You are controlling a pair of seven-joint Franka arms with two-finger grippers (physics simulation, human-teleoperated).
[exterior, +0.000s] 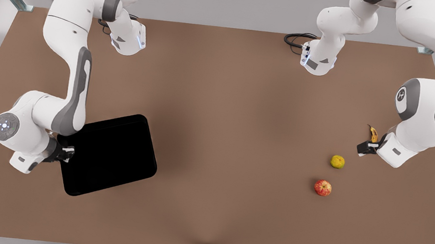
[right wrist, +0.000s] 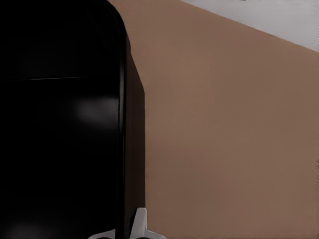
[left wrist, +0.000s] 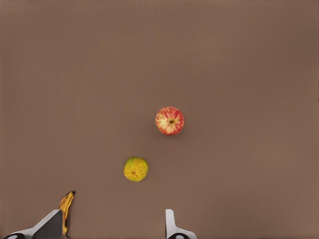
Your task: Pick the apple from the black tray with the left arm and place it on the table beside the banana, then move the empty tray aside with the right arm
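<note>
Your apple [exterior: 322, 187] already sits on the table [exterior: 237, 99] near the banana [exterior: 373, 134]; the left gripper [exterior: 366, 149] hangs open, empty. The right gripper [exterior: 66, 154] pinches the black tray [exterior: 112, 154] rim (tray empty): slide it aside next.

Red apple [exterior: 322, 187] streaked yellow; yellow-green round fruit [exterior: 337, 161]; yellow banana [exterior: 374, 134] with brown spots; matte black tray [exterior: 112, 154]; plain brown table [exterior: 237, 99].
</note>
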